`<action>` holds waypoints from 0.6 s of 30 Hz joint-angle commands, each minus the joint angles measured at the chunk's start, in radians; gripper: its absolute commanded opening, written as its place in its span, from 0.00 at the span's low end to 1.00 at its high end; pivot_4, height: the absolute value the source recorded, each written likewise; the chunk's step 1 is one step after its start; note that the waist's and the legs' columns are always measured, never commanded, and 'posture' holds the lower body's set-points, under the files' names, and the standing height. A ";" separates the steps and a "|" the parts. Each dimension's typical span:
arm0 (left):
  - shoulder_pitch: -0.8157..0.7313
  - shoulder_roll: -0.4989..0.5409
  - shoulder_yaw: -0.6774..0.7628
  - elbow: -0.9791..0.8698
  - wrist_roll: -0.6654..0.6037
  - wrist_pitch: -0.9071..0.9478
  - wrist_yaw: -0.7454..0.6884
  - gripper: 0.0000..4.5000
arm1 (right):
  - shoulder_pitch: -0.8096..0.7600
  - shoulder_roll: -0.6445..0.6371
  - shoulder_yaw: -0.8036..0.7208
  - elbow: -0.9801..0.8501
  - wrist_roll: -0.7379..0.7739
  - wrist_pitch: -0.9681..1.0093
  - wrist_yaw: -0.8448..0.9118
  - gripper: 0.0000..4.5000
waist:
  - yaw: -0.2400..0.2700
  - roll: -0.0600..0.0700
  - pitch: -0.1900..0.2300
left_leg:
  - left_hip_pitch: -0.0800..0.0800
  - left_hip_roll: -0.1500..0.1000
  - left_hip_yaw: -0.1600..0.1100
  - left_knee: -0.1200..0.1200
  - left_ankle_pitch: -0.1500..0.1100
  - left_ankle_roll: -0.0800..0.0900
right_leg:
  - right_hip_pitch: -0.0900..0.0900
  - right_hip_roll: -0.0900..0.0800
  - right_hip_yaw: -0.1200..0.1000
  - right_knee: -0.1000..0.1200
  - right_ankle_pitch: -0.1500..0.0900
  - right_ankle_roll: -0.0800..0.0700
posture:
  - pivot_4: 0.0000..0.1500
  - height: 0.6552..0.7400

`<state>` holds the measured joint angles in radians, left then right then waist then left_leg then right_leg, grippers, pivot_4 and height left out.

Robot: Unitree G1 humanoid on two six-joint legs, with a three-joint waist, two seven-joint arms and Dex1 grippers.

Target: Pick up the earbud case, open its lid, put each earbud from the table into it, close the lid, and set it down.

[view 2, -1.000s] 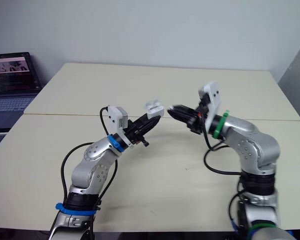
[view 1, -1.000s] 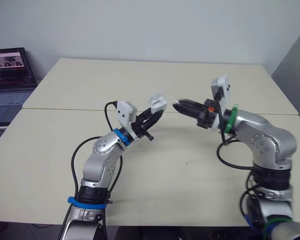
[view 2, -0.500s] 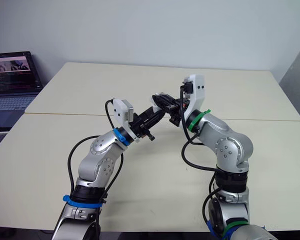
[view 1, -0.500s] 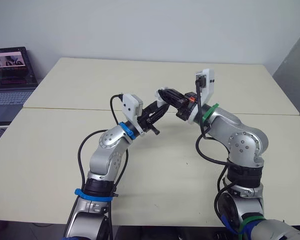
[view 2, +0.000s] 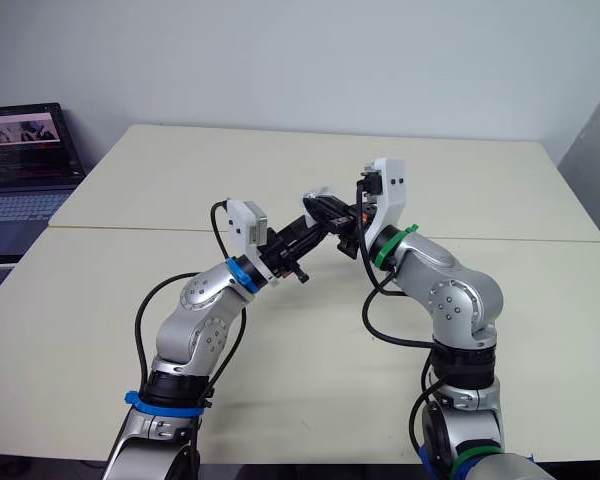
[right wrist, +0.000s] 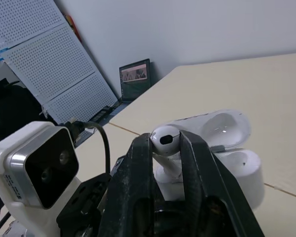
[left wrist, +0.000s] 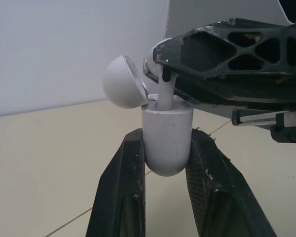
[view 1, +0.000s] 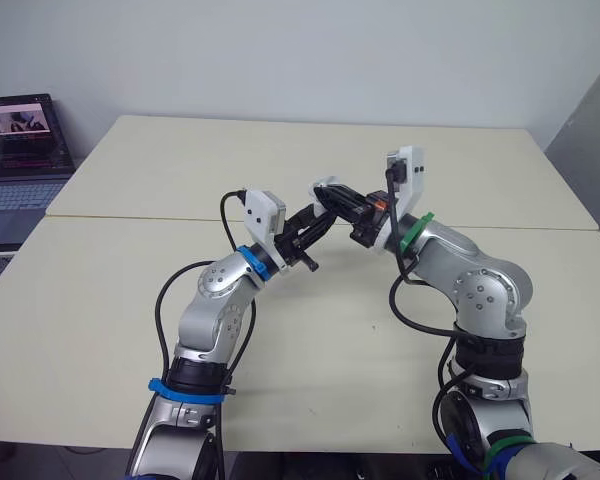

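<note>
Seating the earbud [right wrist: 163,138] is the step in hand, as I judge it. The right tool [right wrist: 166,148] is clenched on the bud's round head with the stem pointing down into the case [left wrist: 166,129], and in the left wrist view the stem's end sits in the mouth of a socket. The left tool [left wrist: 167,143] grasps the case by its rounded lower body, one finger on each side, with the lid [left wrist: 122,82] swung back on its hinge. To do this well, the right tool should push gently and straight along the stem's line while the left tool holds the case steady. Any sideways lean could jam the stem against the socket rim or twist the case out of its grip. Release should probably wait until the head sits low in its seat, and the fingers must then draw away without knocking the open lid. Both tools meet at the middle of the left eye frame, raised above the pale worktop [view 1: 400,150], so the case touches nothing but fingers and earbud. No brand or label can be made out on the case or the earbud. A laptop [view 1: 20,140] stands at the upper left of the frame; its screen is lit, but any writing there is too small to read.
</note>
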<state>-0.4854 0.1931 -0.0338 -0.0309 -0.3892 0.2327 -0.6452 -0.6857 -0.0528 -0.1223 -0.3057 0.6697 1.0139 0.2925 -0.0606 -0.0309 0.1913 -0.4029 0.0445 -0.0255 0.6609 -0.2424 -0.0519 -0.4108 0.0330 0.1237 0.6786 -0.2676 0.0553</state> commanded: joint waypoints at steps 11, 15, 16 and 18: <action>-0.024 -0.009 -0.003 -0.039 -0.005 -0.017 -0.007 0.16 | 0.033 -0.025 0.047 0.013 -0.011 -0.026 -0.024 0.39 | -0.001 0.000 0.000 | 0.000 0.000 0.000 -0.001 0.000 0.000 | 0.000 0.000 0.000 0.000 0.000 0.000 | 1.00 1.00; -0.023 -0.011 -0.004 -0.042 -0.004 -0.011 -0.010 0.16 | 0.031 -0.032 0.045 0.020 -0.011 -0.040 -0.025 0.62 | -0.002 0.000 0.000 | 0.000 0.000 0.000 -0.001 0.000 0.000 | 0.000 0.000 0.000 -0.001 0.000 0.000 | 1.00 1.00; -0.022 -0.011 -0.004 -0.042 -0.004 -0.011 -0.011 0.16 | 0.029 -0.034 0.042 0.023 -0.010 -0.046 -0.024 0.62 | -0.002 0.000 0.000 | -0.001 0.000 0.000 -0.001 0.000 0.000 | -0.001 0.000 0.000 -0.001 0.000 0.000 | 1.00 1.00; -0.019 -0.010 -0.004 -0.042 -0.004 -0.009 -0.012 0.16 | 0.021 -0.035 0.025 0.026 0.000 -0.061 -0.023 0.62 | -0.002 0.000 0.000 | -0.001 0.000 0.000 -0.001 0.000 0.000 | -0.001 0.000 0.000 -0.001 0.000 0.000 | 1.00 1.00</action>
<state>-0.4840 0.1916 -0.0344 -0.0075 -0.3762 0.2530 -0.6434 -0.6615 -0.0798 -0.0814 -0.2875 0.6689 0.9623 0.2806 -0.0622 -0.0309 0.1913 -0.4036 0.0446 -0.0253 0.6601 -0.2424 -0.0518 -0.4114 0.0330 0.1238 0.6773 -0.2680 0.0551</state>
